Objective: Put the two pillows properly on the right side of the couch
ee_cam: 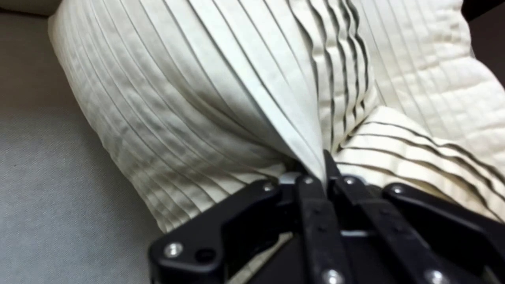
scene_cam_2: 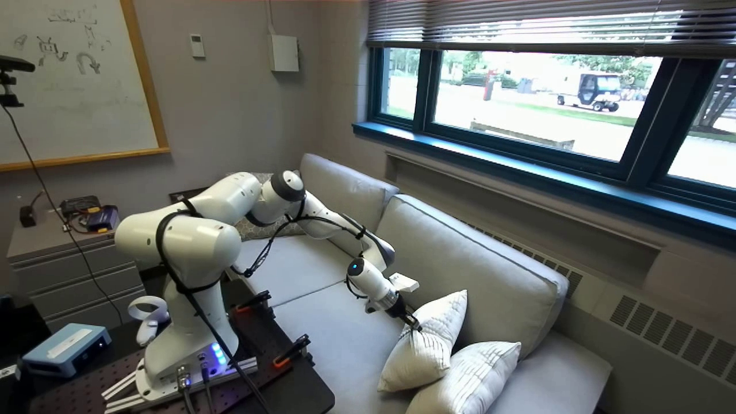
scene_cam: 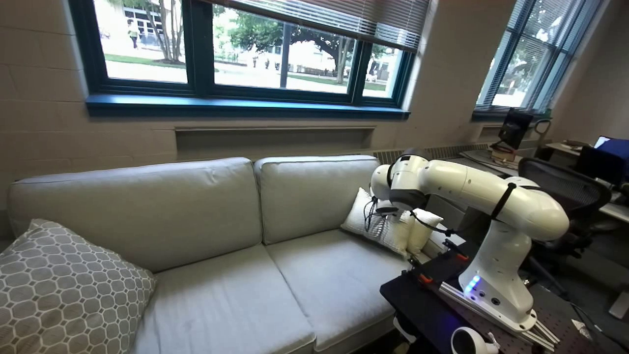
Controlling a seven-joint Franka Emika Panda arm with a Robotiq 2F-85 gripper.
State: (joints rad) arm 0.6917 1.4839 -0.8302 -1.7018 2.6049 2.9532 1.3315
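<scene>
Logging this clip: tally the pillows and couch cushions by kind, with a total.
Off-white square pleated fabric pillows: 2
Grey fabric pillow with white lattice pattern: 1
Pale upholstered back cushions: 2
Pale upholstered seat cushions: 2
Total: 7

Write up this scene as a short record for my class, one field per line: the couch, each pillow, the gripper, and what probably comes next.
Couch: plain, light-coloured
Held pillow: off-white, pleated, at one end of the couch
Second pillow: off-white, pleated, beside the held pillow, not gripped
Gripper: shut on a fold of the held pillow
Grey patterned pillow: at the couch's opposite end
Likely next: straighten the held pillow, then let go; its final spot cannot be told
</scene>
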